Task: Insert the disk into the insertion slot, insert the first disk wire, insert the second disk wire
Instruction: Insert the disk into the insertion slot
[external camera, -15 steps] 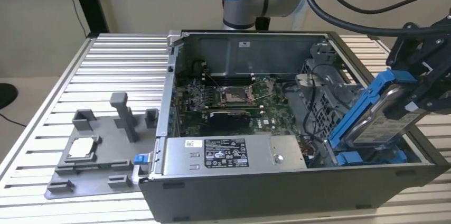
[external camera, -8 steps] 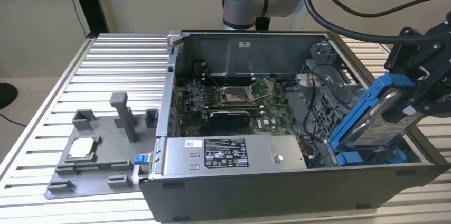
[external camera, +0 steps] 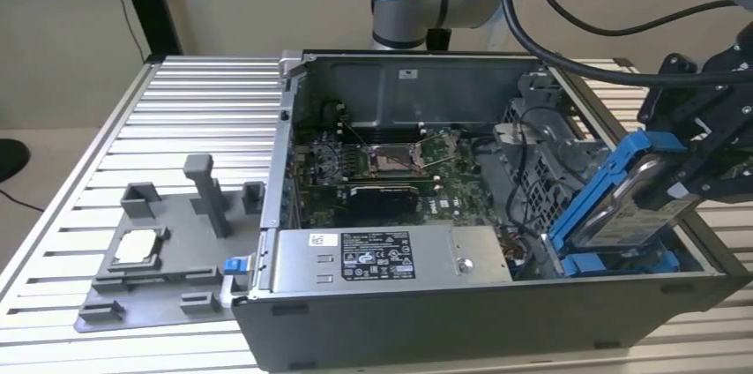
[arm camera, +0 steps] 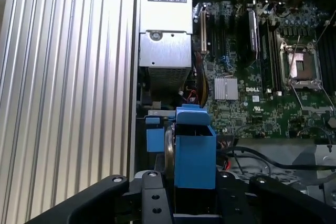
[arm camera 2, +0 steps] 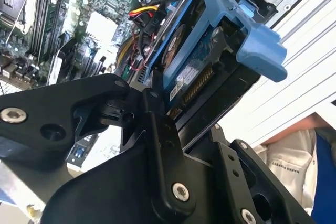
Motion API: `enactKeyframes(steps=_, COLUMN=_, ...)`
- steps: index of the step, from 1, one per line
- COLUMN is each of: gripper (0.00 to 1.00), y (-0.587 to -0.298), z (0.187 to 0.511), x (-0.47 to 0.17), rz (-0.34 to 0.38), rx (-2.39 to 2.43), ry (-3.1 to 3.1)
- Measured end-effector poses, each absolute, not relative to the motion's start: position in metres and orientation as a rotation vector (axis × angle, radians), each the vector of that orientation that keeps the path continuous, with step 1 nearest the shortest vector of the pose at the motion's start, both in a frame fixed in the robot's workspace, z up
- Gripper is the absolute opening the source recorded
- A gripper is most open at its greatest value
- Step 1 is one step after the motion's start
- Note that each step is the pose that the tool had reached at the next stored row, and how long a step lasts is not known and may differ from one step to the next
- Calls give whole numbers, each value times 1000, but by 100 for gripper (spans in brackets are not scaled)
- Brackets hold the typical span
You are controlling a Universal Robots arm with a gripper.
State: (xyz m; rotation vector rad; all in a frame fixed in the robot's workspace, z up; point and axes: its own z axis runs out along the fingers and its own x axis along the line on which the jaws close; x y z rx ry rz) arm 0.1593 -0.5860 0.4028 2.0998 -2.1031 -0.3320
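Observation:
The disk point(external camera: 623, 206), a silver drive in a bright blue frame, hangs tilted over the open computer case at the exterior view's right. My gripper point(external camera: 680, 167) is shut on its upper end. The disk's lower end reaches down to the insertion slot point(external camera: 612, 261), where blue guides show at the case floor; whether it touches them I cannot tell. In the second wrist view the disk point(arm camera 2: 191, 61) shows its connector edge beyond my black fingers point(arm camera 2: 157, 124). In the first wrist view the blue frame point(arm camera: 194, 153) sits between the fingers, above the case's edge.
A large grey power supply box point(external camera: 376, 255) lies along the case's front wall. The motherboard with its square processor socket point(external camera: 389, 158) is mid-case. Coloured cables point(arm camera 2: 139, 14) lie near the bay. A grey fixture tray point(external camera: 165, 250) sits on the ribbed table. A person's sleeve point(arm camera 2: 294, 150) is nearby.

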Motion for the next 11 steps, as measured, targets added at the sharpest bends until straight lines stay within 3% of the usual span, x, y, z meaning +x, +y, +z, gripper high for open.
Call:
enactKeyframes(steps=2, gripper=0, y=-586, z=403, x=159, rz=-332, rx=2100, ry=-2103)
enactKeyframes(steps=3, gripper=100, y=-586, z=403, x=159, rz=-332, rx=2100, ry=-2103)
enactKeyframes(steps=11, gripper=100, y=-586, z=403, x=159, rz=-331, rx=2101, ry=-2104)
